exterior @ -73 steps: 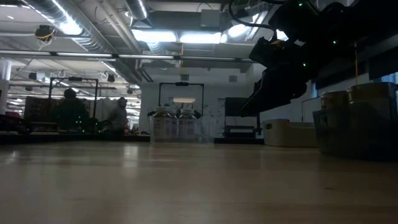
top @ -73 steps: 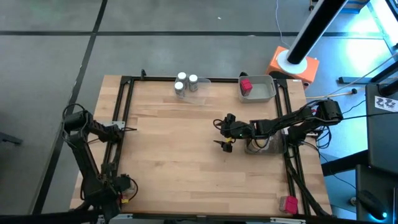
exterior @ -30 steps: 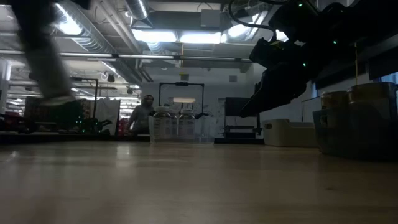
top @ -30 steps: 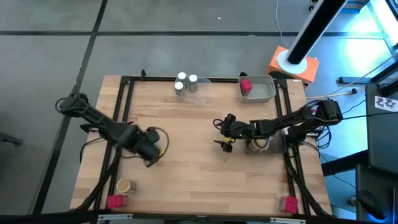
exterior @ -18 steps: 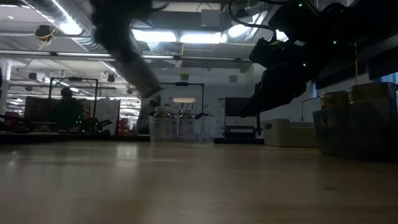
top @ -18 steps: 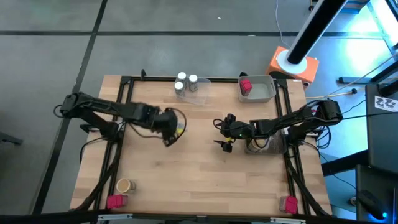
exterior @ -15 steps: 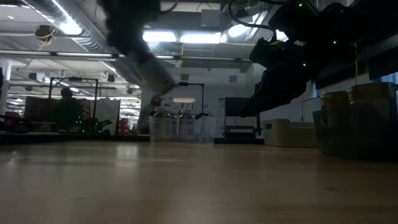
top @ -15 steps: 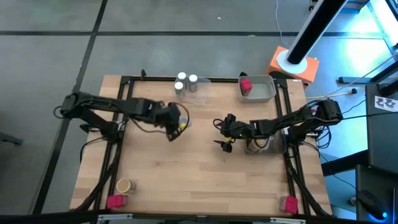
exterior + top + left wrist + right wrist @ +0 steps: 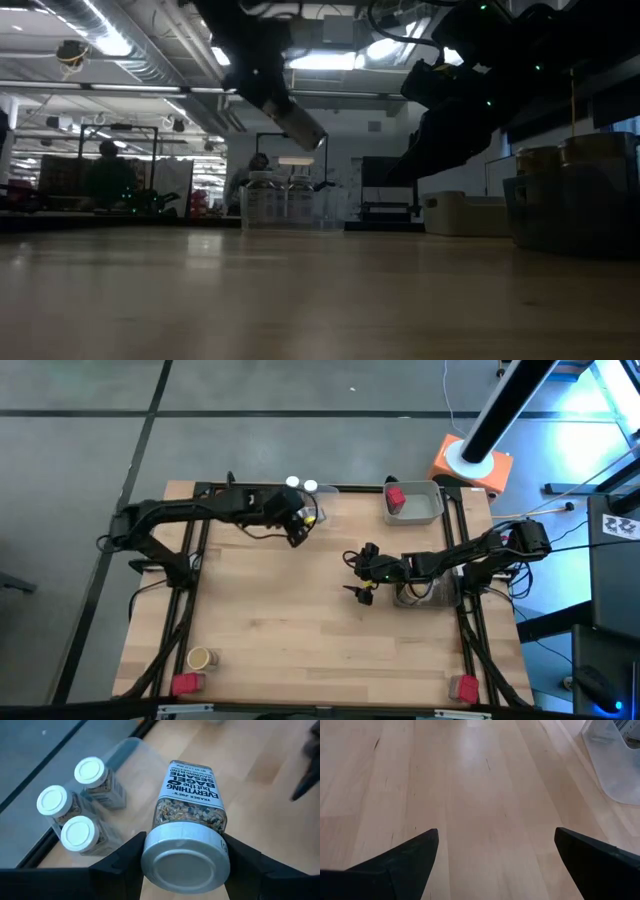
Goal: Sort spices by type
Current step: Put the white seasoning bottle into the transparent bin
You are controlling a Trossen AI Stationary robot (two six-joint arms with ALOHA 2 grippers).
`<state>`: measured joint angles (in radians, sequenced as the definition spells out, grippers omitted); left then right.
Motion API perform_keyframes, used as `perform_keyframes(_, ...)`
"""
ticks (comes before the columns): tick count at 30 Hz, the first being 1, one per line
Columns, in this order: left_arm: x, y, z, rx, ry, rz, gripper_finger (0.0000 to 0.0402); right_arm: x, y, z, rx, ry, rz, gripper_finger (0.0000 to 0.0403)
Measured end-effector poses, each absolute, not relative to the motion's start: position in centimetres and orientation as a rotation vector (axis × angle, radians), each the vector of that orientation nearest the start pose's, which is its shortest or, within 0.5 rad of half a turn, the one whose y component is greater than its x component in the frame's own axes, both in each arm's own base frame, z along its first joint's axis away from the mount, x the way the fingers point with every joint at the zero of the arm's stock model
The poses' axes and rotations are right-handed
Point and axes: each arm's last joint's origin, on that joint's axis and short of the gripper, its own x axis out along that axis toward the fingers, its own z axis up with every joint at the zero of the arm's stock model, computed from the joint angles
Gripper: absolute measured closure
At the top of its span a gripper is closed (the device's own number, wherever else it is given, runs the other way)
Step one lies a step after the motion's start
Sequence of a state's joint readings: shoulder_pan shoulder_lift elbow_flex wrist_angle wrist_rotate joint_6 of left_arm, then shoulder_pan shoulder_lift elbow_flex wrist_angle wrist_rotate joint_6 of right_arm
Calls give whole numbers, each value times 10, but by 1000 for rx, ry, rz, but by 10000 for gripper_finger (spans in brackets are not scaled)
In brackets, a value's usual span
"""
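Jar [image 9: 187, 827] with a white lid sits gripped in your left hand [image 9: 299, 525], the two fingers [image 9: 117, 867] pressing on the lid from either side. The label end points away from the wrist. The hand hangs above the far edge of the counter [image 9: 300, 620], just beside the clear tray [image 9: 127, 755] where three matching white-lidded jars [image 9: 75, 812] stand upright in a tight cluster.

Your step is to set this jar down with its own kind. The cluster fills one side of the tray, so aim for the bare part of the tray floor next to it, not over the lids. Bring the jar upright before lowering; it looks tilted now, and a tilted jar is likely to tip once let go. Come down slowly until the base rests flat, then spread the fingers and lift straight up so they do not drag the lid or knock a neighbour. The tray wall is clear and hard to see, so keep the jar well inside it.

Your right hand [image 9: 362, 572] waits over the middle right of the counter with its fingers [image 9: 395, 865] spread wide and nothing between them. Leave it there.

Other spices lie elsewhere: a red packet [image 9: 396, 497] in the grey tray [image 9: 432, 510] at the far right, a tan cup [image 9: 200, 658] and another red packet [image 9: 186, 684] at the near left corner, and one more red packet [image 9: 463, 687] at the near right.
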<state>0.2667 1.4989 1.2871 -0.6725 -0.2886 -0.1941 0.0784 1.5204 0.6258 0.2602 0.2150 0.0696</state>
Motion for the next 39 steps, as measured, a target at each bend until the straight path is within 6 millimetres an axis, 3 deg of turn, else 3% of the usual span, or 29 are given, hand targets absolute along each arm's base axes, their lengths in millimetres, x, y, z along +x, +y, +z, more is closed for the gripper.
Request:
perform_keyframes(8,332,125,297,-162,1040,638,210,284,17,156,-43,628,-120,4)
perform_keyframes(13,345,152,296,-234,1071,744,210,282,17,155,-43,653,-112,4)
perform_keyframes(20,352,173,267,-300,1179,802,210,280,17,152,-48,685,-111,4)
perform_keyframes(35,359,184,225,-305,1337,795,199,281,17,153,-44,679,-111,4)
perform_keyframes(39,361,185,223,-297,1340,782,204,281,17,153,-41,680,-106,4)
